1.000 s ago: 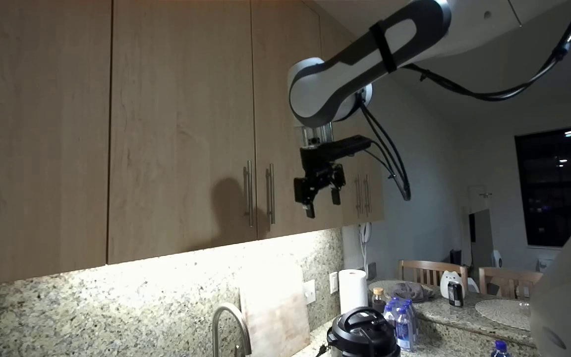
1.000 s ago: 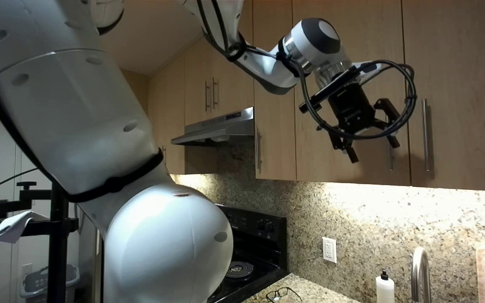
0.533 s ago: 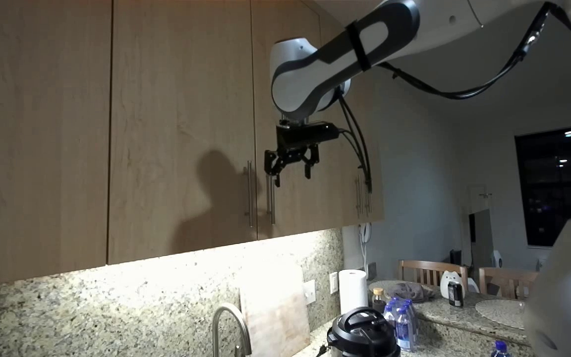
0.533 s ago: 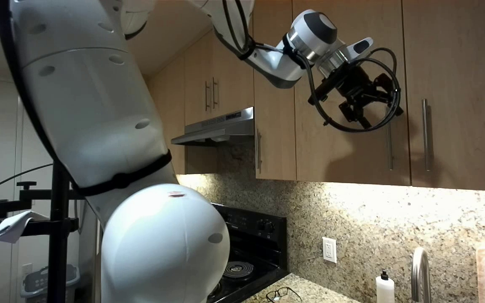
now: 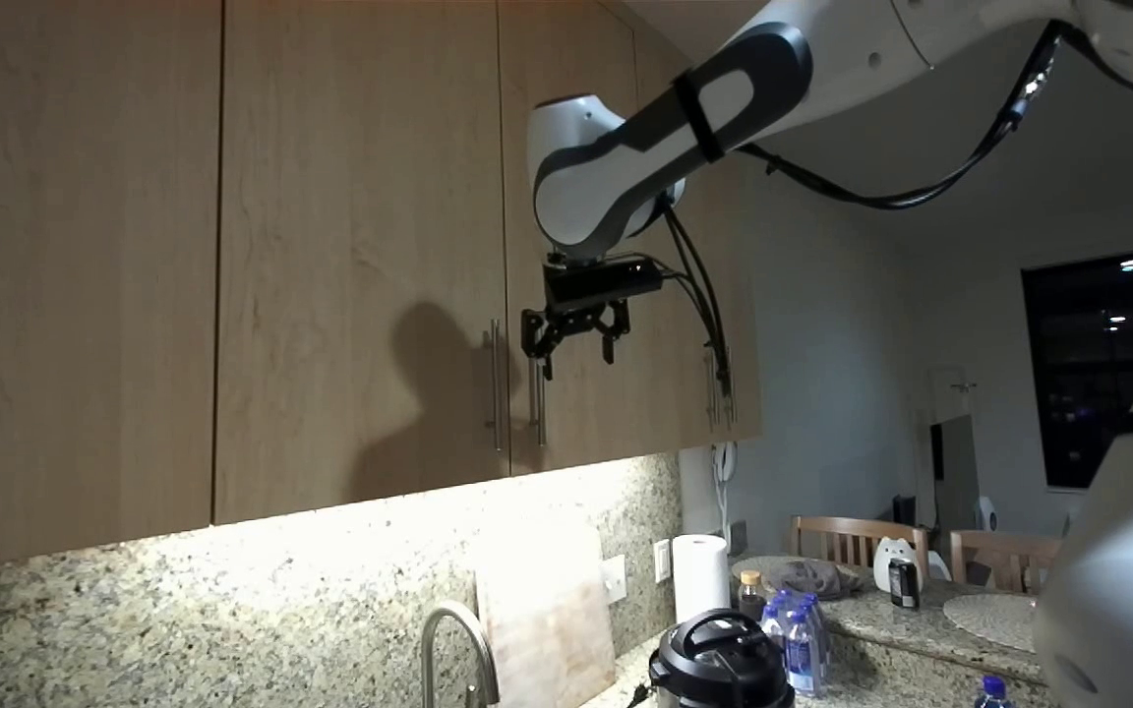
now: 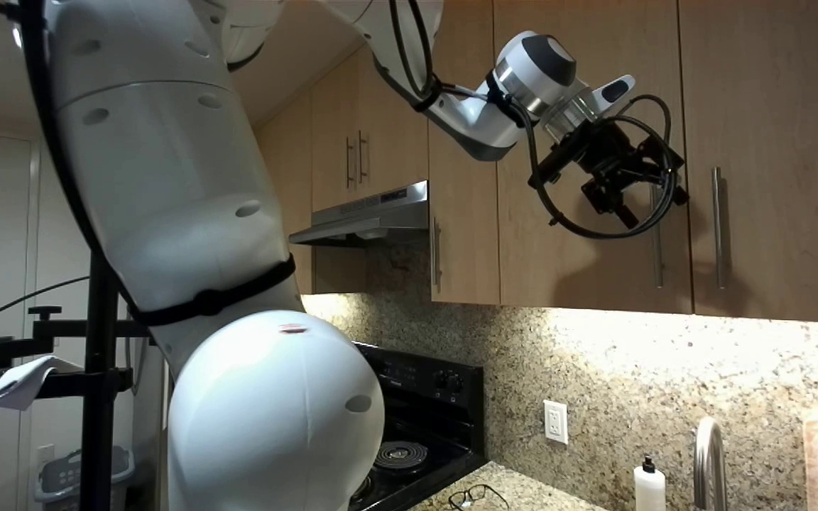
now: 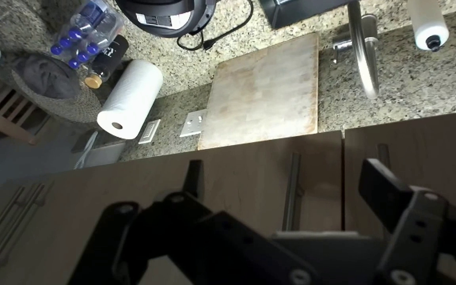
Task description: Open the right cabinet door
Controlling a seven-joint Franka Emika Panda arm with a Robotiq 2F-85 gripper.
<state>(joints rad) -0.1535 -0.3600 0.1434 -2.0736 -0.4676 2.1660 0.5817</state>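
The right cabinet door is pale wood and closed; it also shows in the other views. Its vertical metal bar handle stands near the seam. In the wrist view this handle appears between my fingers. My black gripper is open and empty, with its fingers pointing down. In an exterior view it covers the upper part of the right handle. The left door's handle is partly behind one finger in the wrist view. I cannot tell the exact gap to the handle.
Below the cabinets are a faucet, a leaning cutting board, a paper towel roll, a black-lidded cooker and water bottles. A range hood juts out farther along. My cable loop hangs beside the gripper.
My gripper has moved toward the paired handles, leftward in an exterior view. It rose at first, then lowered slightly. It stays open. The doors have not moved.
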